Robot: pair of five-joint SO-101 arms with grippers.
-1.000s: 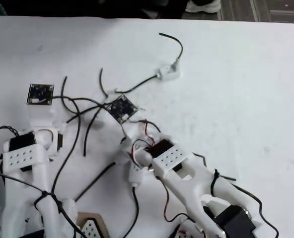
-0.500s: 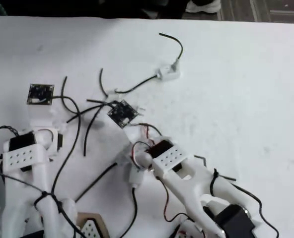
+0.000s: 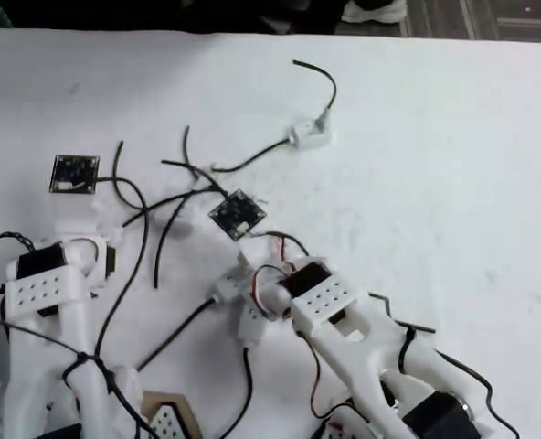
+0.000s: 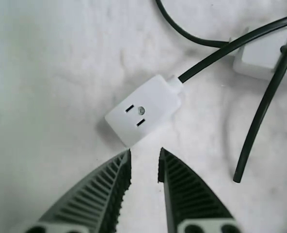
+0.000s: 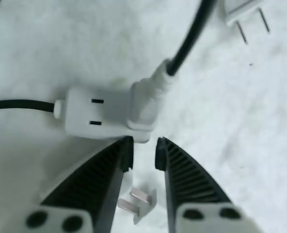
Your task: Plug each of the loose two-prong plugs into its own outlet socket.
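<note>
"While both arms hang low over the table, how much of this plugging job would you call done?"

"Two pairs, I reckon. Out toward the far edge, about the middle, the far socket has a cord running off each end. It looks as though a plug sits in it, though I can't be sure from here."

"And the rest?"

"Not all done. By the left edge a socket lies face up, both slots bare, with its cord trailing off. The left gripper is just beside it, fingers a crack apart, holding nothing."

"The right one?"

"Close to the near edge, around the middle, the right gripper is likewise a little open and empty. Just in front of it a second socket shows two unfilled slots. A corded plug stands on its face at one end and, to my eye, is pushed in."

"Any plugs loose?"

"Yes. A small plug lies on the table under that gripper, prongs bare, and a spare plug lies a little beyond the second socket. I'd judge at least one socket is waiting for its plug."
</note>
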